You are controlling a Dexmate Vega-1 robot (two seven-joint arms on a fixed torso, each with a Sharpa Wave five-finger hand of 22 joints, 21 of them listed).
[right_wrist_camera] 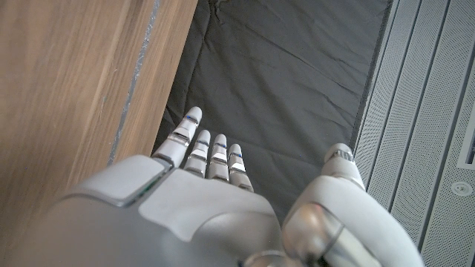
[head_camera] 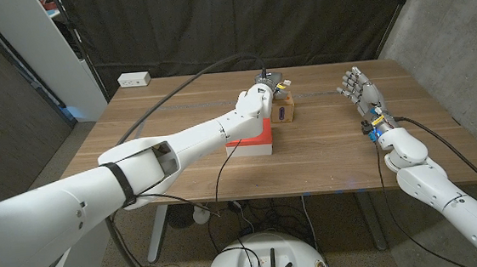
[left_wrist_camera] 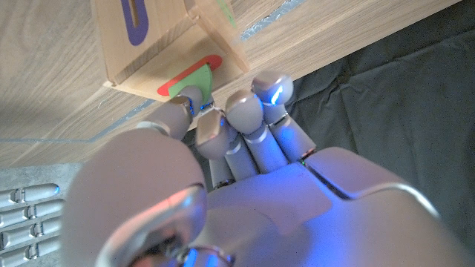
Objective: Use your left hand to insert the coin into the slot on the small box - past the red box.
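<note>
Toward the far edge of the wooden table, head view: left hand reaches over the red box to the small wooden box with a purple slot on its front; whether it holds anything cannot be told from here. Right hand stands near the right edge, fingers spread, holding nothing. Left wrist view: left hand fingers curled against the box, fingertips at a green coin in the box's red-rimmed slot; grip unclear. Right wrist view: right hand fingers straight, empty.

Head camera high over the wooden table; wrist cameras close behind each robot hand.
</note>
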